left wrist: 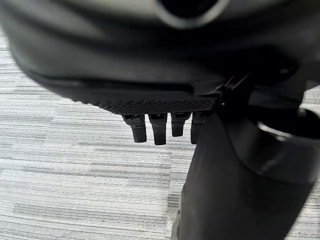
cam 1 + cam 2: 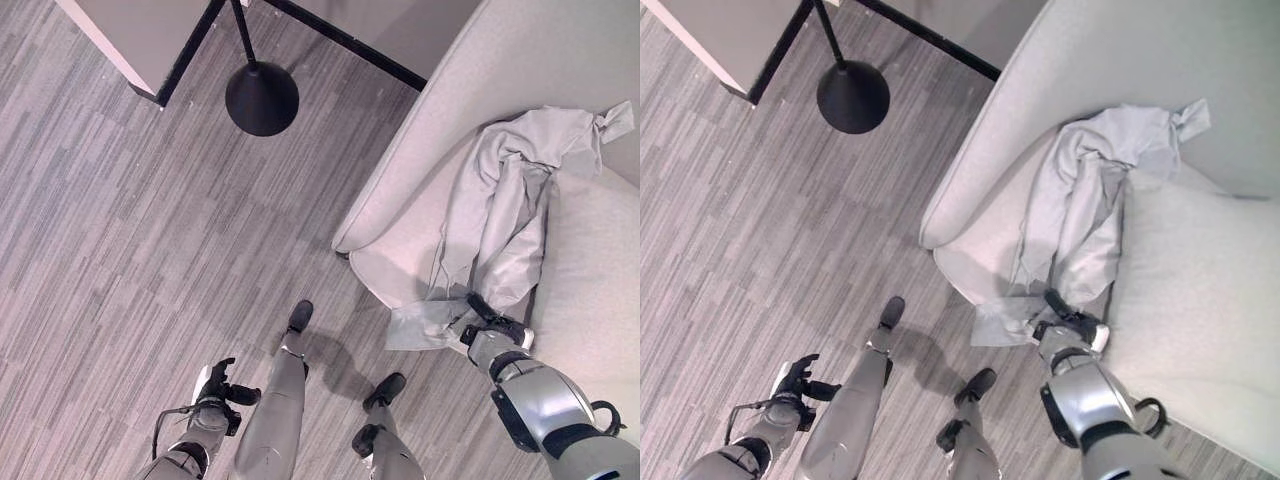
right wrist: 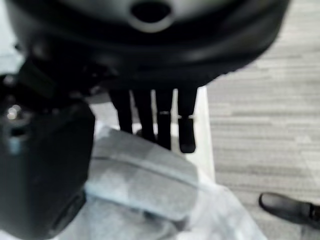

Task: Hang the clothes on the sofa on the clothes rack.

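The pick-up step is in hand: the right hand [image 2: 492, 325], fingers partly curled, is laid on the grey garment [image 2: 500, 215] at the sofa [image 2: 440, 110] edge, 4 o'clock. Closure is required next. The left hand [image 2: 215, 385] hangs relaxed at 7 o'clock.

Pale sofa [image 2: 590, 290] bears a crumpled grey garment [image 2: 500, 210].
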`<state>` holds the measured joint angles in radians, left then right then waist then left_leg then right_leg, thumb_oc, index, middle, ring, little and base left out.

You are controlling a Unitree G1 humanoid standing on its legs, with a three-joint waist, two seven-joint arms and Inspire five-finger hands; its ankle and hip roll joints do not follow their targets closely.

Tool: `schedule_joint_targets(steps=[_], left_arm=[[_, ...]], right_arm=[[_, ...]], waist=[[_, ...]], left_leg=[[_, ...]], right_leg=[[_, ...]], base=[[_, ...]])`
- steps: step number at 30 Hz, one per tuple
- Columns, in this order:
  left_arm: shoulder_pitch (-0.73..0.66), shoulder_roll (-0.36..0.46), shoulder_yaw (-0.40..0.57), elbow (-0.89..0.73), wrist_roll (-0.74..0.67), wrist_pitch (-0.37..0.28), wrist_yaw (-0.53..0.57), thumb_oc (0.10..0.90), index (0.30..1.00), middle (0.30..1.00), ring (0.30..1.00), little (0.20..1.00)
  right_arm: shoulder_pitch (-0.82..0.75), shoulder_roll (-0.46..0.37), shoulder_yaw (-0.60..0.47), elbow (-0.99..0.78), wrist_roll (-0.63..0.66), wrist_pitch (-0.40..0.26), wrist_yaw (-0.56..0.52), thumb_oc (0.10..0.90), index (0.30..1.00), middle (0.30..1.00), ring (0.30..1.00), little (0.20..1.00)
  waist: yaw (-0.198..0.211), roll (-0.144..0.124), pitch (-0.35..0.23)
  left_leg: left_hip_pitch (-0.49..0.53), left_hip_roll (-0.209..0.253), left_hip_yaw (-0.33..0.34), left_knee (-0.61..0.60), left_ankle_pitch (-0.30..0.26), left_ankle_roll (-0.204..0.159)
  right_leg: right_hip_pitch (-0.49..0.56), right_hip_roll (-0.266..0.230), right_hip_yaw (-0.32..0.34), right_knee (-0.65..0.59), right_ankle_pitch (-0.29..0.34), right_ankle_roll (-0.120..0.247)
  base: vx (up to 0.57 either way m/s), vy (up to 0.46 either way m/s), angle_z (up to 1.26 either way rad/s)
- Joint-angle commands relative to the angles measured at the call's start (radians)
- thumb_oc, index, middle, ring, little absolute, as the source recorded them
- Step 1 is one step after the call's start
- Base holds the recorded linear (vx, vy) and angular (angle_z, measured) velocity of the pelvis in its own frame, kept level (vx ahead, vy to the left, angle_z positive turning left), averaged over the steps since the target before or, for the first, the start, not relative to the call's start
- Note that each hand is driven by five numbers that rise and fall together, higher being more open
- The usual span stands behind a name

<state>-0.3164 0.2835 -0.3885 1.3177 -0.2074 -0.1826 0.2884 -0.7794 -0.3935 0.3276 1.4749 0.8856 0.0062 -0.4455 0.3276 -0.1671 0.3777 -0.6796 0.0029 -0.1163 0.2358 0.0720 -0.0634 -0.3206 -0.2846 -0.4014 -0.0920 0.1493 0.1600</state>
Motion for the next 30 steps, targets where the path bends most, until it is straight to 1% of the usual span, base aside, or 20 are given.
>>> schedule_joint_targets(steps=[1, 2, 3, 4, 5, 6, 7, 8, 9, 10, 11, 13, 14, 19, 20, 25, 26, 27, 29, 30], left_arm=[[0.073, 0.053, -0.033, 0.012, 0.022, -0.006, -0.010, 0.800, 0.900, 0.900, 0.900, 0.900], [0.073, 0.053, -0.032, 0.011, 0.022, -0.006, -0.010, 0.800, 0.900, 0.900, 0.900, 0.900], [0.083, 0.047, -0.022, 0.011, 0.024, -0.009, -0.013, 0.800, 0.900, 0.900, 0.900, 0.900], [0.089, 0.043, -0.019, 0.012, 0.023, -0.012, -0.012, 0.800, 0.900, 0.900, 0.900, 0.900], [0.089, 0.043, -0.019, 0.012, 0.023, -0.012, -0.012, 0.800, 0.900, 0.900, 0.900, 0.900], [0.095, 0.038, -0.010, 0.014, 0.027, -0.018, -0.012, 0.800, 0.900, 0.900, 0.900, 0.900], [0.098, 0.038, -0.005, 0.015, 0.028, -0.021, -0.011, 0.800, 0.900, 0.900, 0.900, 0.900], [0.098, 0.038, -0.005, 0.015, 0.028, -0.021, -0.011, 0.800, 0.900, 0.900, 0.900, 0.900], [0.102, 0.041, 0.005, 0.016, 0.036, -0.025, -0.008, 0.800, 0.900, 0.900, 0.900, 0.900], [0.103, 0.041, 0.005, 0.016, 0.036, -0.026, -0.007, 0.800, 0.900, 0.900, 0.900, 0.900], [0.106, 0.040, 0.012, 0.015, 0.042, -0.028, -0.006, 0.800, 0.900, 0.900, 0.900, 0.900], [0.110, 0.038, 0.019, 0.014, 0.048, -0.031, -0.003, 0.800, 0.900, 0.900, 0.900, 0.900], [0.110, 0.038, 0.019, 0.014, 0.048, -0.031, -0.003, 0.800, 0.900, 0.900, 0.900, 0.900], [0.121, 0.020, 0.019, 0.021, 0.076, -0.035, -0.003, 0.800, 0.900, 0.900, 0.900, 0.900], [0.122, 0.013, 0.013, 0.020, 0.085, -0.037, -0.005, 0.800, 0.900, 0.900, 0.900, 0.900], [0.131, 0.002, 0.014, 0.022, 0.096, -0.037, -0.006, 0.800, 0.900, 0.900, 0.900, 0.900], [0.134, -0.001, 0.016, 0.021, 0.105, -0.035, -0.006, 0.800, 0.900, 0.900, 0.900, 0.900], [0.134, -0.001, 0.015, 0.021, 0.105, -0.035, -0.006, 0.800, 0.900, 0.900, 0.900, 0.900], [0.150, -0.003, 0.018, 0.013, 0.120, -0.038, -0.006, 0.800, 0.900, 0.900, 0.900, 0.900], [0.150, -0.003, 0.018, 0.013, 0.120, -0.038, -0.006, 0.800, 0.900, 0.900, 0.900, 0.900]], right_arm=[[-0.181, 0.132, 0.004, -0.354, 0.043, -0.154, 0.284, 0.400, 0.300, 0.300, 0.300, 0.300], [-0.180, 0.132, 0.004, -0.356, 0.043, -0.154, 0.283, 0.400, 0.300, 0.300, 0.300, 0.300], [-0.170, 0.129, -0.001, -0.423, 0.066, -0.196, 0.301, 0.400, 0.300, 0.300, 0.300, 0.300], [-0.165, 0.129, -0.008, -0.463, 0.074, -0.220, 0.302, 0.400, 0.300, 0.300, 0.300, 0.300], [-0.165, 0.129, -0.007, -0.463, 0.074, -0.220, 0.302, 0.400, 0.300, 0.300, 0.300, 0.300], [-0.160, 0.135, -0.029, -0.533, 0.097, -0.265, 0.308, 0.400, 0.300, 0.300, 0.300, 0.300], [-0.161, 0.134, -0.036, -0.564, 0.102, -0.284, 0.308, 0.400, 0.300, 0.300, 0.300, 0.300], [-0.160, 0.135, -0.036, -0.566, 0.101, -0.284, 0.307, 0.400, 0.300, 0.300, 0.300, 0.300], [-0.168, 0.131, -0.049, -0.664, 0.104, -0.326, 0.306, 0.400, 0.300, 0.300, 0.300, 0.300], [-0.166, 0.132, -0.049, -0.667, 0.103, -0.326, 0.304, 0.400, 0.300, 0.300, 0.300, 0.300], [-0.164, 0.134, -0.068, -0.736, 0.102, -0.358, 0.297, 0.400, 0.300, 0.300, 0.300, 0.300], [-0.169, 0.133, -0.090, -0.806, 0.094, -0.394, 0.289, 0.400, 0.300, 0.300, 0.300, 0.300], [-0.167, 0.134, -0.090, -0.808, 0.092, -0.394, 0.287, 0.400, 0.300, 0.300, 0.300, 0.300], [-0.169, 0.137, -0.143, -0.916, 0.061, -0.453, 0.253, 0.400, 0.300, 0.300, 0.300, 0.300], [-0.168, 0.137, -0.160, -0.935, 0.057, -0.467, 0.244, 0.400, 0.300, 0.300, 0.300, 0.300], [-0.133, 0.155, -0.207, -1.018, 0.067, -0.505, 0.241, 0.400, 0.300, 0.300, 0.300, 0.300], [-0.125, 0.152, -0.232, -1.066, 0.067, -0.527, 0.236, 0.400, 0.300, 0.300, 0.300, 0.300], [-0.124, 0.152, -0.232, -1.067, 0.066, -0.526, 0.235, 0.400, 0.300, 0.300, 0.300, 0.300], [-0.102, 0.145, -0.270, -1.181, 0.055, -0.564, 0.228, 0.400, 0.300, 0.300, 0.300, 0.300], [-0.102, 0.145, -0.270, -1.181, 0.054, -0.564, 0.228, 0.400, 0.300, 0.300, 0.300, 0.300]], waist=[[0.053, -0.013, 0.016], [0.053, -0.013, 0.016], [0.044, -0.020, 0.006], [0.041, -0.021, 0.000], [0.041, -0.021, 0.000], [0.032, -0.021, -0.011], [0.030, -0.020, -0.017], [0.030, -0.021, -0.017], [0.024, -0.020, -0.032], [0.024, -0.021, -0.032], [0.019, -0.018, -0.049], [0.015, -0.015, -0.065], [0.015, -0.015, -0.066], [0.005, -0.012, -0.114], [0.000, -0.011, -0.119], [-0.005, -0.005, -0.139], [-0.007, -0.001, -0.149], [-0.007, -0.001, -0.149], [-0.011, 0.005, -0.166], [-0.011, 0.005, -0.166]], left_leg=[[0.029, 0.002, -0.018, 0.021, -0.143, -0.012], [0.030, 0.002, -0.017, 0.020, -0.142, -0.012], [0.043, 0.004, -0.014, 0.011, -0.141, -0.011], [0.050, 0.005, -0.011, 0.006, -0.141, -0.010], [0.050, 0.005, -0.011, 0.006, -0.141, -0.010], [0.063, 0.006, -0.006, 0.000, -0.142, -0.008], [0.068, 0.006, -0.004, -0.004, -0.142, -0.008], [0.069, 0.006, -0.004, -0.005, -0.142, -0.008], [0.084, 0.006, -0.002, -0.015, -0.142, -0.008], [0.084, 0.006, -0.002, -0.016, -0.141, -0.008], [0.095, 0.004, 0.001, -0.023, -0.142, -0.006], [0.106, 0.002, 0.001, -0.031, -0.142, -0.003], [0.107, 0.002, 0.001, -0.032, -0.142, -0.003], [0.139, -0.007, 0.003, -0.046, -0.148, 0.005], [0.132, -0.024, 0.007, -0.044, -0.123, 0.014], [0.145, -0.027, 0.006, -0.051, -0.126, 0.018], [0.150, -0.028, 0.007, -0.055, -0.127, 0.020], [0.150, -0.028, 0.007, -0.055, -0.127, 0.020], [0.165, -0.028, 0.007, -0.061, -0.129, 0.022], [0.165, -0.028, 0.007, -0.061, -0.129, 0.022]], right_leg=[[0.124, -0.130, 0.044, 0.011, 0.089, 0.094], [0.124, -0.130, 0.044, 0.011, 0.089, 0.094], [0.127, -0.130, 0.047, 0.011, 0.096, 0.095], [0.129, -0.130, 0.048, 0.011, 0.100, 0.096], [0.129, -0.130, 0.048, 0.011, 0.100, 0.096], [0.134, -0.130, 0.048, 0.011, 0.104, 0.098], [0.136, -0.131, 0.047, 0.010, 0.107, 0.098], [0.137, -0.131, 0.047, 0.010, 0.107, 0.098], [0.142, -0.134, 0.047, 0.010, 0.118, 0.101], [0.143, -0.134, 0.048, 0.010, 0.118, 0.101], [0.149, -0.137, 0.048, 0.009, 0.126, 0.102], [0.156, -0.142, 0.045, 0.009, 0.134, 0.102], [0.156, -0.142, 0.045, 0.009, 0.134, 0.102], [0.180, -0.151, 0.042, 0.008, 0.164, 0.102], [0.176, -0.168, 0.036, 0.010, 0.187, 0.102], [0.183, -0.172, 0.034, 0.010, 0.198, 0.102], [0.186, -0.171, 0.034, 0.009, 0.202, 0.102], [0.186, -0.171, 0.034, 0.009, 0.202, 0.102], [0.195, -0.171, 0.036, 0.008, 0.208, 0.102], [0.196, -0.171, 0.036, 0.008, 0.208, 0.102]], base=[[0.00, 0.000, -0.07], [0.01, -0.002, -0.10], [0.01, 0.002, -0.12], [0.01, 0.002, -0.17], [0.01, 0.014, -0.19], [0.01, 0.008, -0.23], [0.01, 0.008, -0.20], [0.02, 0.006, -0.20], [0.02, 0.007, -0.15], [0.04, 0.016, -0.04], [0.04, 0.011, 0.06], [0.04, 0.010, 0.12], [0.03, 0.008, 0.14], [0.03, 0.020, 0.14], [-0.04, 0.056, -0.02], [0.00, 0.012, 0.03], [0.00, 0.000, 0.00], [0.00, 0.000, 0.00], [0.00, 0.000, 0.00], [0.00, 0.000, 0.00]])
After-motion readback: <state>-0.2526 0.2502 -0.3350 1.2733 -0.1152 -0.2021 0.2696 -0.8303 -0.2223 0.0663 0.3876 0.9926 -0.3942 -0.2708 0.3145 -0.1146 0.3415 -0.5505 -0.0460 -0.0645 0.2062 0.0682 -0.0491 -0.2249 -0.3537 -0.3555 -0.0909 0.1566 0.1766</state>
